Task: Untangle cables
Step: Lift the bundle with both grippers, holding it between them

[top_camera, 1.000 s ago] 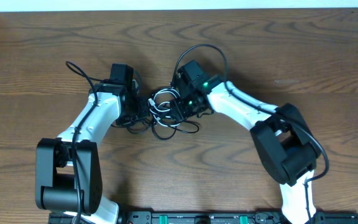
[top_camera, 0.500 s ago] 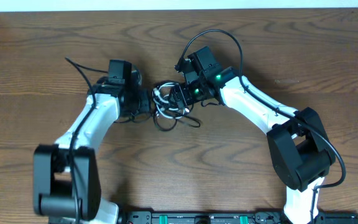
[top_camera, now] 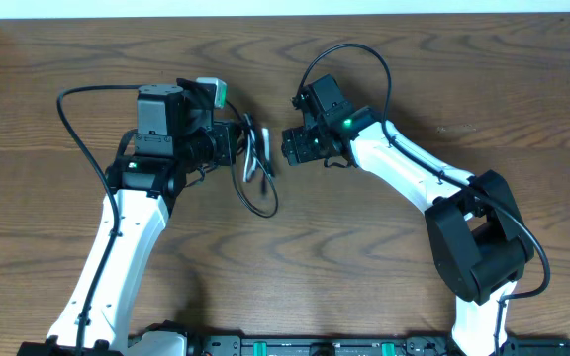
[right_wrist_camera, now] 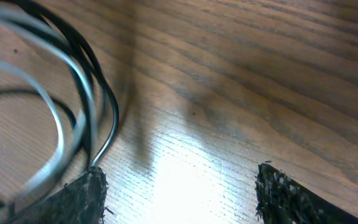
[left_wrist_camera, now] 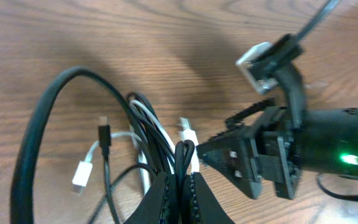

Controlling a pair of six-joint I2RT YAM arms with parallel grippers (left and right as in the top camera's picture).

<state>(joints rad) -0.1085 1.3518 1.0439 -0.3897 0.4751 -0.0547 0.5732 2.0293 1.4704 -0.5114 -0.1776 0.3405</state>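
Note:
My left gripper [top_camera: 236, 146] is shut on the tangled cables and holds them above the table. The thin black cord [top_camera: 256, 210] hangs in a loop below it, and the white cord [top_camera: 254, 158] lies alongside. In the left wrist view the fingers [left_wrist_camera: 180, 183] pinch the black cord [left_wrist_camera: 143, 127] beside the white cord [left_wrist_camera: 156, 134], with white plug ends [left_wrist_camera: 81, 175] loose to the left. My right gripper [top_camera: 287, 148] is open and empty, just right of the bundle. Its wrist view shows open fingers [right_wrist_camera: 179, 193] over bare wood, with the black cord [right_wrist_camera: 101, 93] and the blurred white cord [right_wrist_camera: 51, 109] at the left.
A thick black robot wire [top_camera: 67, 109] arcs off the left arm. Another thick wire [top_camera: 364, 54] loops over the right wrist. The table's far edge [top_camera: 285, 14] runs along the top.
My right gripper let go of the cables, opened and drew back to the right. My left arm rose and pulled the bundle up and toward the far edge, stretching the loops out.

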